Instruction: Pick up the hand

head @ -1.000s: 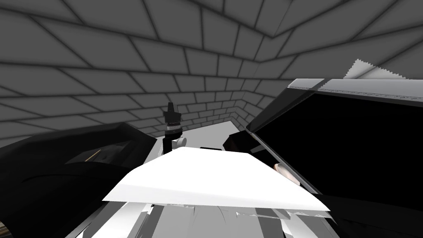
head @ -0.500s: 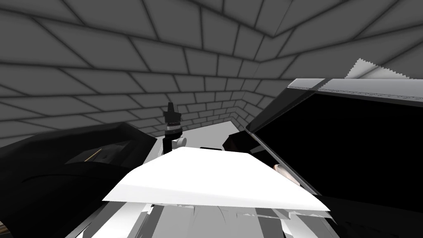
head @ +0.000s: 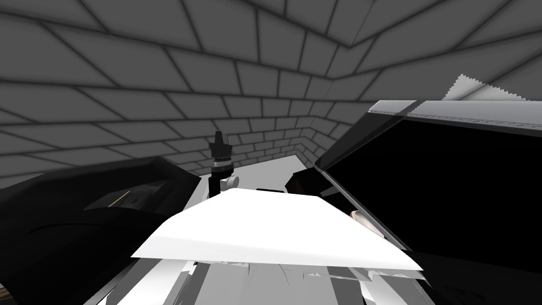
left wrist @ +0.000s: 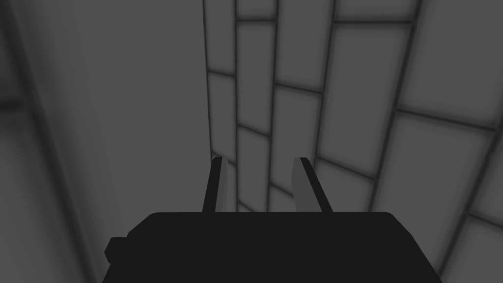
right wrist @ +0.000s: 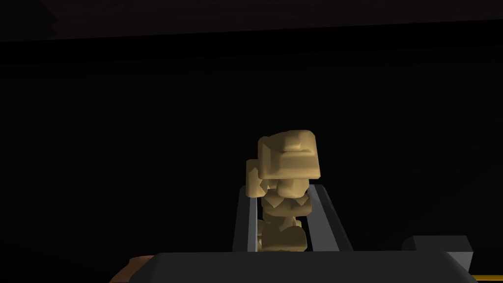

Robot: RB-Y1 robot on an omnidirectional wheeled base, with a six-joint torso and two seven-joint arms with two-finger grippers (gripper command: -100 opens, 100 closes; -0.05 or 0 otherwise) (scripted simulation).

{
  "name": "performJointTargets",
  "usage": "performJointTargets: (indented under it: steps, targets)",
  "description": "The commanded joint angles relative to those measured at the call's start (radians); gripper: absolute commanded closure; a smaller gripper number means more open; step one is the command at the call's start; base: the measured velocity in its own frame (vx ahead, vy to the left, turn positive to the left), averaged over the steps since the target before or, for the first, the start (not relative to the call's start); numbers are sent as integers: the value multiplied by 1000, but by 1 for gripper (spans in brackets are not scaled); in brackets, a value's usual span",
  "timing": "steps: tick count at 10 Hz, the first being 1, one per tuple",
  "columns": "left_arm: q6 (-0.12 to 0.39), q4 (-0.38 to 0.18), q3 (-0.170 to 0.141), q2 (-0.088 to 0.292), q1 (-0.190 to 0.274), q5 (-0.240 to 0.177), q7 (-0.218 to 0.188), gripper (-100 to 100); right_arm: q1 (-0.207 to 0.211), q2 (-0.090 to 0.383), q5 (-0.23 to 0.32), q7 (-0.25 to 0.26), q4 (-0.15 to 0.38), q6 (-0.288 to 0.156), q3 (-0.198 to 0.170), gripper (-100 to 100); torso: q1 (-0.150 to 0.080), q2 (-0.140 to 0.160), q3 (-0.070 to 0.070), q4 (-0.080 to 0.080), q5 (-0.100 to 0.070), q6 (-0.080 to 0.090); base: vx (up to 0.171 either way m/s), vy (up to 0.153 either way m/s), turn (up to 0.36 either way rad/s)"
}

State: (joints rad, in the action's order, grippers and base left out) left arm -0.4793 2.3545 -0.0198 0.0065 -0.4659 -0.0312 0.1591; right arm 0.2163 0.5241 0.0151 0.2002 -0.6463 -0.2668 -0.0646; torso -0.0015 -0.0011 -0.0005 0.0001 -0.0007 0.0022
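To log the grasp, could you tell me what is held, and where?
The right gripper clamps the tan hand by its narrower end.

Left gripper [left wrist: 260,159]: black box body, two thin grey blade fingers. Right gripper [right wrist: 281,189]: dark grey box, grey blades.

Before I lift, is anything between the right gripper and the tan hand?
Nothing visible stands between them: the right gripper has its fingers pressed against the sides of the tan hand, with dark surroundings around it.
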Motion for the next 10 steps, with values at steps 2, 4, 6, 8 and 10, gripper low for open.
performJointTargets:
  steps: [2,4,6,8,10]
  targets:
    - [0,0,0,0,0,0,0,0,0,0,0,0,0,0,0,100,0,0,0,0,0,0,0,0,0]
    - [0,0,0,0,0,0,0,0,14,9,-13,4,-30,-14,-5,100,0,0,0,0,0,0,-1,8,-4]
    - [0,0,0,0,0,0,0,0,31,21,-32,9,-69,-35,-12,100,2,0,0,0,0,0,-3,28,-17]
    - [0,0,0,0,0,0,0,0,56,41,-62,18,-128,-66,-23,100,2,0,0,0,1,0,-4,29,-16]
    - [0,0,0,0,0,0,0,0,73,53,-81,23,-167,-87,-31,100,2,1,0,0,1,0,-6,29,-14]
